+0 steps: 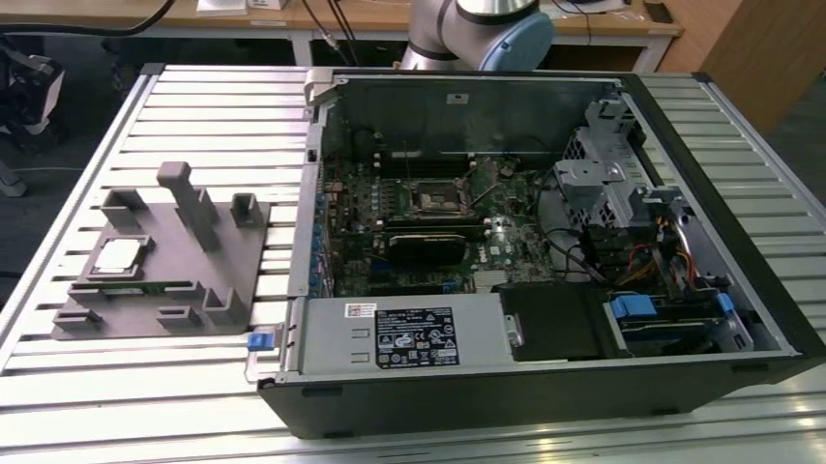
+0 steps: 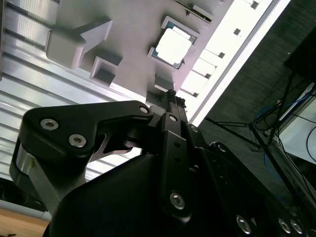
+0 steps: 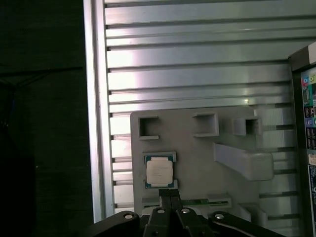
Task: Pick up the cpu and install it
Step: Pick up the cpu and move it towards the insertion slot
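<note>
The cpu (image 1: pixel 116 256) is a small silvery square chip lying flat in a recess of the grey tray (image 1: pixel 181 290), at the exterior view's left. Both wrist views look down on the cpu (image 3: pixel 159 172) (image 2: pixel 173 47) from some height. My gripper (image 3: pixel 170 197) hangs above the tray's edge beside the chip, well clear of it. Its black fingers (image 2: pixel 173 98) are pressed together with nothing between them. The black square socket (image 1: pixel 439 198) sits on the motherboard inside the open computer case (image 1: pixel 722 377).
A long green memory strip (image 3: pixel 207 201) lies in the tray beside the cpu. Grey posts and blocks (image 1: pixel 193 208) stand up from the tray. The case walls, drive cage (image 1: pixel 606 174) and cables surround the motherboard. Everything rests on a ribbed aluminium table (image 1: pixel 207 106).
</note>
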Controlling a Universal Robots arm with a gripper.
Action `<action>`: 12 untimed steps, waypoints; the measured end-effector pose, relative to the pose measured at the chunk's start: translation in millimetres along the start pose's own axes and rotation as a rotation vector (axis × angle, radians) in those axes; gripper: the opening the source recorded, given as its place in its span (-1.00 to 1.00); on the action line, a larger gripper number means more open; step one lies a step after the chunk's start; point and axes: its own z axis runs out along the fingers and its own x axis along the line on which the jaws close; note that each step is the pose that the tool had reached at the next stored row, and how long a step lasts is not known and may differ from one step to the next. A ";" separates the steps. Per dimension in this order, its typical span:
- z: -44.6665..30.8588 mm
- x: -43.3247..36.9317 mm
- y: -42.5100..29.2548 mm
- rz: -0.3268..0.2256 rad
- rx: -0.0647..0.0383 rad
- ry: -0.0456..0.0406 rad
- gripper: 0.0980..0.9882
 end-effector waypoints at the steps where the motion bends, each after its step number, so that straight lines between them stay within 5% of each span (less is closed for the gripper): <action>1: 0.7 0.1 -0.2 0.000 0.000 0.0000 -0.98; 12: 10.0 0.7 -1.8 0.000 0.000 0.0000 -0.98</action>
